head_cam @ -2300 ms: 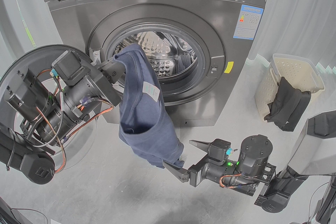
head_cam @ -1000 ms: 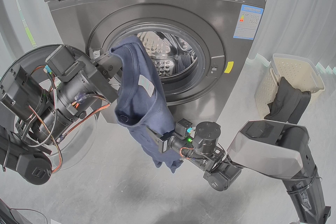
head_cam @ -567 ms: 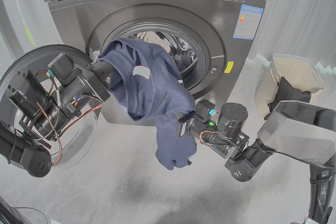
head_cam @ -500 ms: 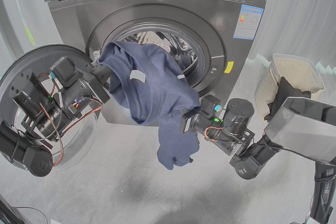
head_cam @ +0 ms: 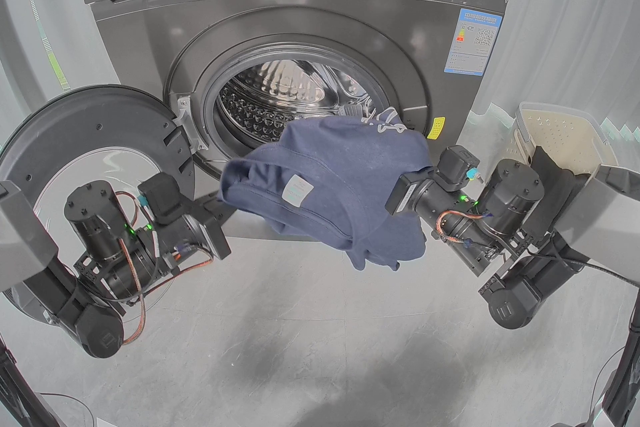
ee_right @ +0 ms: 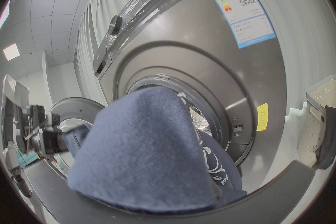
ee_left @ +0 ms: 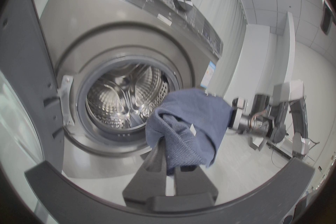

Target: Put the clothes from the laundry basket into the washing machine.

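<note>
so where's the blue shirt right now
Centre of the head view: the blue shirt hangs between the left hand and right hand, just outside the open washing machine.

Navy shirt [head_cam: 340, 181] lower, now horizontal.

Matt cloth shirt [head_cam: 347, 181], satin metal washing machine [head_cam: 133, 41], glossy steel drum [head_cam: 280, 88], plastic laundry basket [head_cam: 567, 135]

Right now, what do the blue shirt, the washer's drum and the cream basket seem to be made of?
The blue shirt: soft knit cotton-like fabric, matte; it drapes and folds. The drum: shiny metal, probably stainless steel; embossed, perforated, mirror-like reflections. The laundry basket: likely rigid plastic, matte cream; moulded walls with rows of small holes.
</note>
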